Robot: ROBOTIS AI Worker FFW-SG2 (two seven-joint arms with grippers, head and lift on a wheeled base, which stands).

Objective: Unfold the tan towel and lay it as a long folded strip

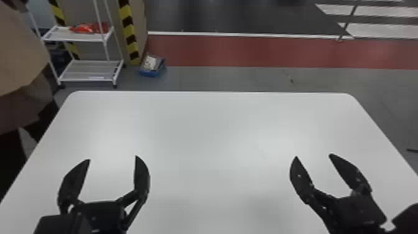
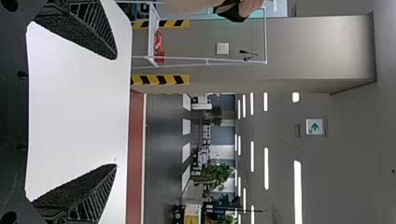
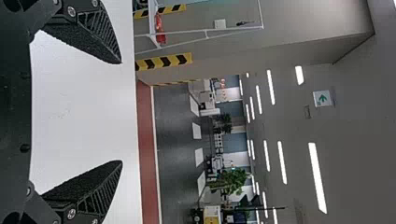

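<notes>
Largest first, we have the grey floor (image 1: 224, 77), crossed beyond the table by a red band (image 1: 248, 51). At the far left stands a pillar (image 1: 140, 18) with yellow-and-black striped edges. The white table (image 1: 202, 124) spreads in front of us, its corners rounded. Past its far left corner we see a white shelf cart (image 1: 90, 70) on casters.

Over the near left part of the table is our left gripper (image 1: 112, 157), fingers spread wide, with nothing between them. Over the near right part is our right gripper (image 1: 314, 155), also well open and holding nothing, its fingers slanting toward the far left. The two grippers are well apart.

Smaller still, we make out a blue bin (image 1: 150, 73) on the floor, just right of the cart, and a red item (image 1: 90, 28) on the cart's upper shelf.
</notes>
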